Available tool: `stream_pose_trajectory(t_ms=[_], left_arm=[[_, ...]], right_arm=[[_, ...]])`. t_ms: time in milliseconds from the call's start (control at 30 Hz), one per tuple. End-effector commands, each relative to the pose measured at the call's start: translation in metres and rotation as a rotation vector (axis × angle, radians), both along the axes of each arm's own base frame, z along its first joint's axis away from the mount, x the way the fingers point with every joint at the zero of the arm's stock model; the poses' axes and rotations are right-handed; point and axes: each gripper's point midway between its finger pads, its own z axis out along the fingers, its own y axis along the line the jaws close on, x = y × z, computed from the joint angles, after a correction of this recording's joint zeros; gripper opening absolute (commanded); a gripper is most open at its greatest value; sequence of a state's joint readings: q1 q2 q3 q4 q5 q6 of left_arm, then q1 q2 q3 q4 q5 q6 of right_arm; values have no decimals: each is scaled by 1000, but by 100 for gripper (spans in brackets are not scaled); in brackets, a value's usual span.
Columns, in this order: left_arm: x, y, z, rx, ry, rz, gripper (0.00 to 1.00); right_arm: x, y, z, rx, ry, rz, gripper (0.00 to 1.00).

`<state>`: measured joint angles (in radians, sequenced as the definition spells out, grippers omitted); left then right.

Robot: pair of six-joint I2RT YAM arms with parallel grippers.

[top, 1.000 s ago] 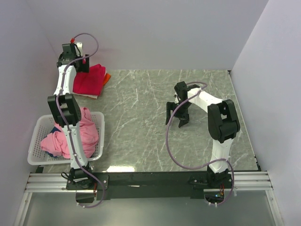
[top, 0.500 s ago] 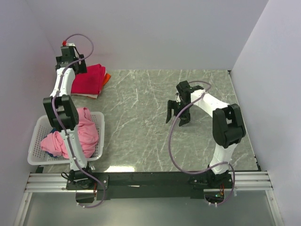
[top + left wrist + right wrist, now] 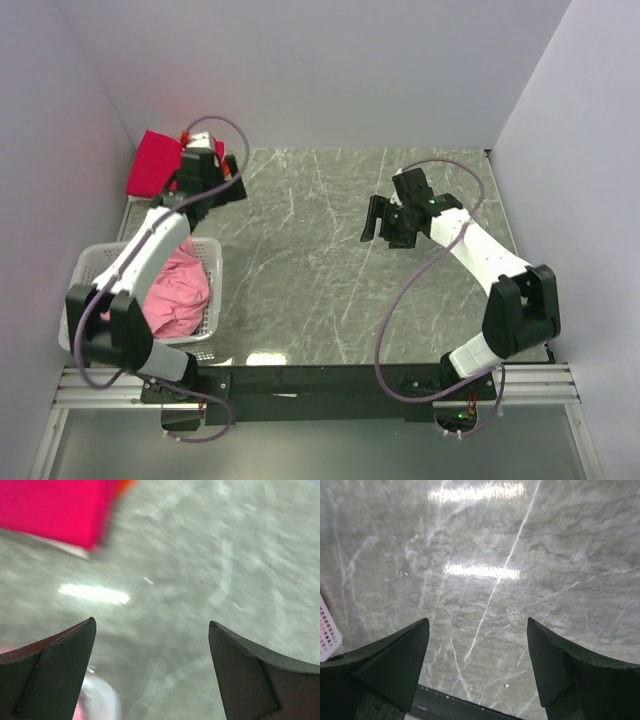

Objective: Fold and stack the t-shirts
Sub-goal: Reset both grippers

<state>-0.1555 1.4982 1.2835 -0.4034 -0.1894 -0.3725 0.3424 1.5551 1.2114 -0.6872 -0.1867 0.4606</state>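
The grey-green, marble-patterned worktop (image 3: 300,260) fills the middle of the overhead view, with pale walls on three sides. The white-and-black left arm (image 3: 150,250) bends up along the left edge of the worktop. The white-and-black right arm (image 3: 480,255) reaches from the near right edge toward the centre.

A white plastic lattice basket (image 3: 82,275) stands at the near left, partly hidden under the left arm. It holds a loose heap of light pink t-shirts (image 3: 180,290), unfolded. A folded crimson red t-shirt (image 3: 152,165) lies in the far left corner, beyond the basket and apart from it. In the blurred left wrist view the same red t-shirt (image 3: 50,507) sits at the upper left, and a sliver of orange cloth (image 3: 126,484) shows at its edge.

The left gripper (image 3: 208,185) hangs just right of the red t-shirt, over bare worktop (image 3: 200,555). Its fingers are spread wide with nothing between them (image 3: 151,625). The right gripper (image 3: 385,222) hangs over the middle of the worktop, well apart from every t-shirt. Its fingers are likewise spread wide and empty (image 3: 477,622), with only marbled surface (image 3: 495,605) beneath. A corner of the basket (image 3: 327,635) shows at the left edge of the right wrist view.
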Motion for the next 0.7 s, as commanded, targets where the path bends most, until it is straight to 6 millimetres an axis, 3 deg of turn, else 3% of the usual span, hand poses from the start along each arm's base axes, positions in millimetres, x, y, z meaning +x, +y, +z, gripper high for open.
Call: stream_pose_trajectory(t_ms=[0, 33, 67, 133, 167, 233, 367, 500, 667], left_arm=[[-32, -37, 24, -113, -81, 28, 99], [-45, -42, 14, -112, -54, 24, 99], [-58, -57, 23, -134, -75, -7, 99], [-76, -62, 12, -165, -49, 11, 99], [-87, -69, 19, -186, -68, -9, 100], [-104, -74, 11, -191, -57, -14, 99], [-129, -65, 15, -184, -74, 11, 99], [-145, -50, 8, -144, -38, 54, 99], [-162, -40, 15, -144, -49, 65, 99]], right_arm=[[17, -4, 31, 19, -184, -55, 85], [16, -5, 34, 24, -200, -59, 85], [12, -6, 36, 28, -211, -62, 85], [9, -6, 34, 36, -221, -60, 85], [7, -7, 36, 42, -228, -65, 85], [1, -6, 31, 51, -234, -61, 85], [-8, -6, 33, 79, -279, -59, 85], [-14, -7, 34, 92, -303, -55, 85], [-20, -9, 44, 103, -325, -50, 85]])
